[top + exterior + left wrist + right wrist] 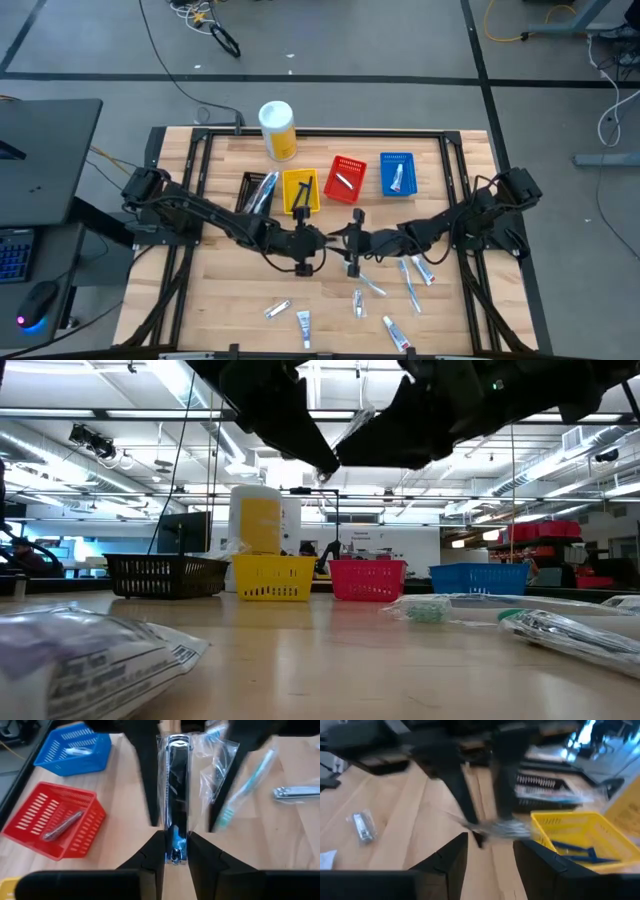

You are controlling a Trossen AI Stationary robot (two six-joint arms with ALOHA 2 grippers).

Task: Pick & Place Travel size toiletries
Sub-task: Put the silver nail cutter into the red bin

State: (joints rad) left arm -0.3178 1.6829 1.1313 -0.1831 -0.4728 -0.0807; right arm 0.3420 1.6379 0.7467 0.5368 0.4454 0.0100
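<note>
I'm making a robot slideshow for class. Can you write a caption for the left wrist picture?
Left gripper pinches a wrapped shiny nail clipper above the table, red basket nearby.

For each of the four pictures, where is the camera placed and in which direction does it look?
High view: above the table, looking straight down; both arms meet mid-table, left gripper, right gripper.
Low view: at table-top height, looking level at four baskets; the arms hang dark above.
Left wrist view: on the left arm, looking past its fingers, shut on a wrapped nail clipper.
Right wrist view: on the right arm, facing the left arm; own fingers apart.
Shared: the yellow basket shows in the high and right wrist views.
</note>
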